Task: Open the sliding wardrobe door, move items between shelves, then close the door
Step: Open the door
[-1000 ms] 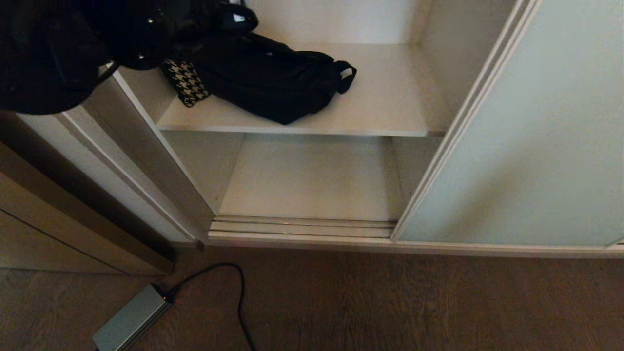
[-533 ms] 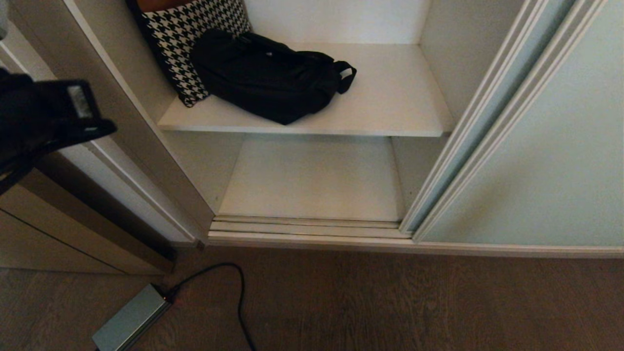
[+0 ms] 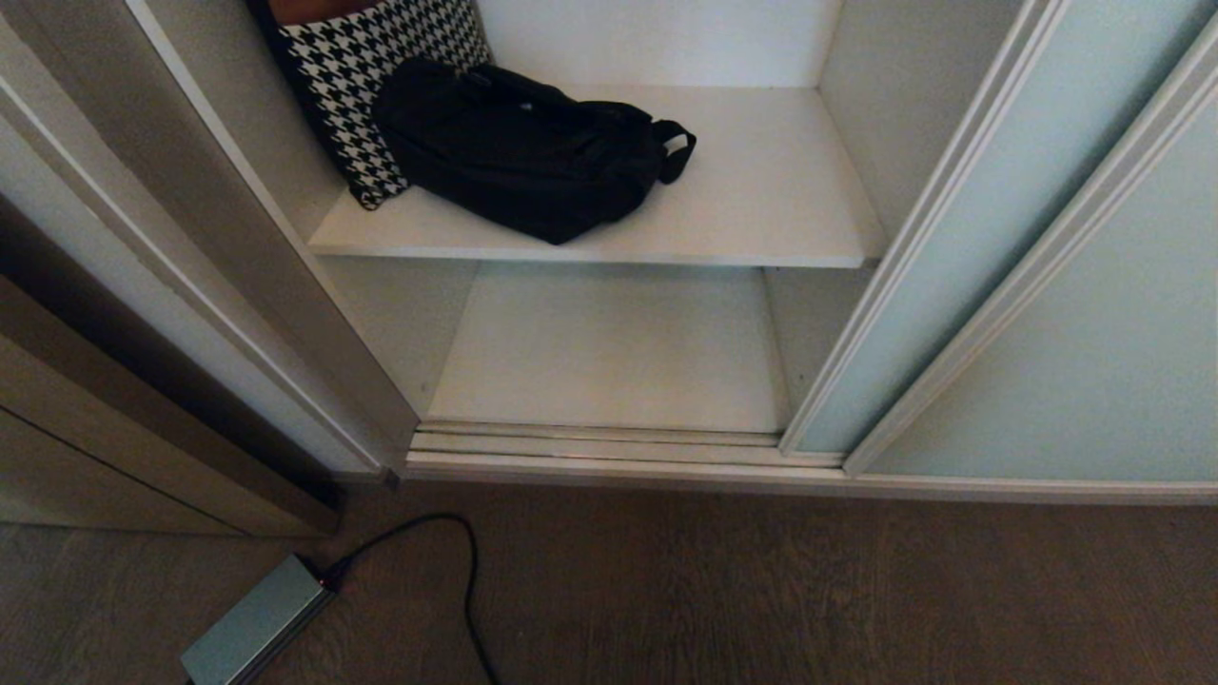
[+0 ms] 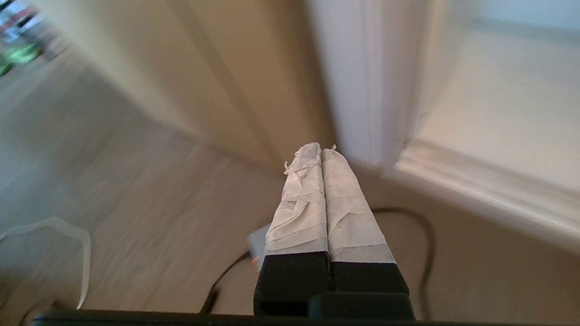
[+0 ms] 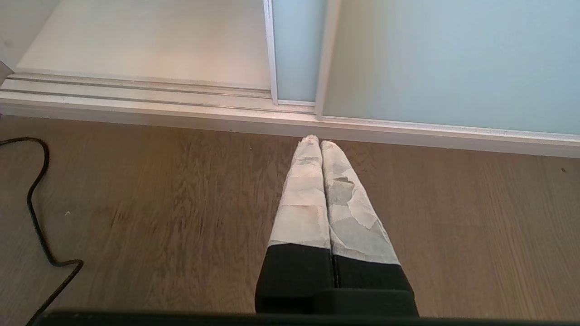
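Note:
The wardrobe stands open. Its sliding wardrobe door [image 3: 1094,333], pale green frosted glass in a cream frame, is pushed to the right, partly overlapping a second glass panel [image 3: 913,266] behind it. The upper of the shelves [image 3: 761,219] carries a black bag [image 3: 523,152] and a houndstooth bag [image 3: 381,86] leaning at its left end. The lower shelf [image 3: 609,352] is bare. Neither arm shows in the head view. My left gripper [image 4: 317,151] is shut and empty, low over the floor by the wardrobe's left side. My right gripper [image 5: 316,141] is shut and empty, over the floor before the door [image 5: 453,59].
A grooved floor track [image 3: 590,442] runs along the wardrobe's front. On the wooden floor at the left lies a grey power brick [image 3: 252,623] with a looping black cable [image 3: 466,571]. A pale door frame [image 3: 143,428] borders the wardrobe's left side.
My left arm has drawn back from the upper shelf's left end and left the head view, uncovering the houndstooth bag. The front door panel has slid further right, exposing the panel behind.

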You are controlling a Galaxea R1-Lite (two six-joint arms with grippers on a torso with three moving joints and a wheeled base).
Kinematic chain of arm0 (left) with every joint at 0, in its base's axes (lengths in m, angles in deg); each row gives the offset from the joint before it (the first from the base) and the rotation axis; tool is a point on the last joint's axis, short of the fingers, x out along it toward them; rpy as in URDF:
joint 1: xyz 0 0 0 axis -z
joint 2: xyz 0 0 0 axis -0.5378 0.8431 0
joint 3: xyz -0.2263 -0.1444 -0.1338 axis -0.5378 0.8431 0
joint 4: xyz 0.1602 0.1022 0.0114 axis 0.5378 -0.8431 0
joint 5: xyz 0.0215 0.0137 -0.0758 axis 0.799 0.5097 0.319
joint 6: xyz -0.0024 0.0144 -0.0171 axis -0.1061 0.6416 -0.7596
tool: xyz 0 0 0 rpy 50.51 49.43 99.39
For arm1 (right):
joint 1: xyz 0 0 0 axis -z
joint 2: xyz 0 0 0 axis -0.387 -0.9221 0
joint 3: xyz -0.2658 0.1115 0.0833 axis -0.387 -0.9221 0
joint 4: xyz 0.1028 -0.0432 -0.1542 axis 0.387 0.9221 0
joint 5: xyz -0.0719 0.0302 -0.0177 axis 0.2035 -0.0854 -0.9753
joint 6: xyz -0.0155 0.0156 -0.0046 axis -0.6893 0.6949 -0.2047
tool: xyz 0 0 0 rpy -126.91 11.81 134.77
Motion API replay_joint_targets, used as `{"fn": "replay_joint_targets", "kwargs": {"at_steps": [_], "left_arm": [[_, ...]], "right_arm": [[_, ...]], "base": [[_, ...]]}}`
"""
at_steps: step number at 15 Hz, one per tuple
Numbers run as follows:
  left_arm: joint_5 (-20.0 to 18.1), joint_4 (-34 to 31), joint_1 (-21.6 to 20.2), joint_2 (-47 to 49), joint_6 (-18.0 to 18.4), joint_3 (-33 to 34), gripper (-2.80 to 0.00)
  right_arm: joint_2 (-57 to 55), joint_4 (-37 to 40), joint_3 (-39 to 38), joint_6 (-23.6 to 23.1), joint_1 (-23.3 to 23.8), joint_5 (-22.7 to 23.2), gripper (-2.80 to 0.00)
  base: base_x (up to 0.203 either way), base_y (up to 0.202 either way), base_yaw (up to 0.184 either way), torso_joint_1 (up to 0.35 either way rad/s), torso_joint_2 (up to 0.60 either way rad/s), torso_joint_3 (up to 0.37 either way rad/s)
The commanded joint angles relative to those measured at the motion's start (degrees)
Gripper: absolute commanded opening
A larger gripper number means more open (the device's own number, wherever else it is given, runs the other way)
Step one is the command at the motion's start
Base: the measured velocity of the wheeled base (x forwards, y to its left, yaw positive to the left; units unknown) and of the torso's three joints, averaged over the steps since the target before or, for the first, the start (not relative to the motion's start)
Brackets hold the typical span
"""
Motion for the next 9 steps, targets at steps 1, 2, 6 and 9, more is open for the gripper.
{"fn": "replay_joint_targets", "kwargs": {"at_steps": [1,2,6,9], "left_arm": [[0.1,-0.17,-4.06,-11.43,0.01,5.91,-2.8],[0.02,-0.2,-5.42,-14.01,-0.04,8.32,-2.8],[-4.6,-2.98,-7.05,-26.89,2.4,16.51,-2.8],[-19.88,-14.28,-7.57,-37.25,6.81,17.17,-2.8]], "right_arm": [[0.1,-0.01,0.0,0.02,-0.04,-0.02,-2.8],[0.1,-0.01,0.0,0.02,0.03,-0.02,-2.8],[0.1,-0.01,0.0,0.02,0.03,-0.02,-2.8],[0.1,-0.01,0.0,0.02,0.03,-0.02,-2.8]], "base": [[0.0,0.0,0.0,0.0,0.0,0.0],[0.0,0.0,0.0,0.0,0.0,0.0],[0.0,0.0,0.0,0.0,0.0,0.0],[0.0,0.0,0.0,0.0,0.0,0.0]]}}
